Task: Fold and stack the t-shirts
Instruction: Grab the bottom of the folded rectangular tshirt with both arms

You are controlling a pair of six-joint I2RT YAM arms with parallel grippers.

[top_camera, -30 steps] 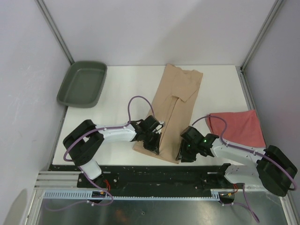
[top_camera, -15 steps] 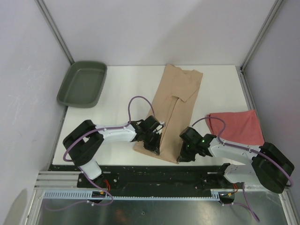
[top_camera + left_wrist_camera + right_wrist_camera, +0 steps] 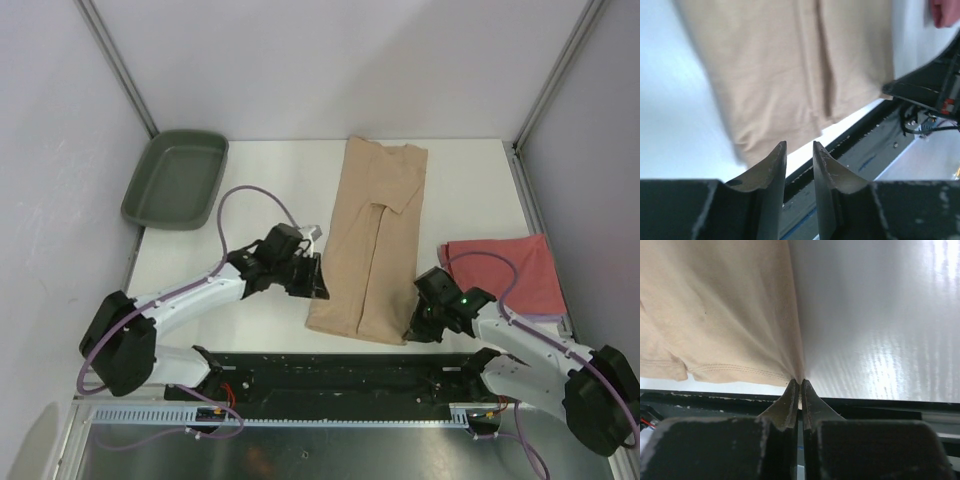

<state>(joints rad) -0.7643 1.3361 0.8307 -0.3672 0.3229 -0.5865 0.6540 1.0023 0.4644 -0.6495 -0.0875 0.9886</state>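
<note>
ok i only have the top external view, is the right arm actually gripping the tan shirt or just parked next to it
observer: gripping it. The right wrist view shows the right jaws shut on the tan shirt, right at the corner of its near hem.
operator: and the left, any cloth in it
observer: no. In the left wrist view the left jaws stand slightly apart with nothing between them, and the shirt lies beyond their tips.
operator: is the cloth flat at the pinch
observer: not quite. In the right wrist view creases fan out across the shirt from the pinched corner.
</note>
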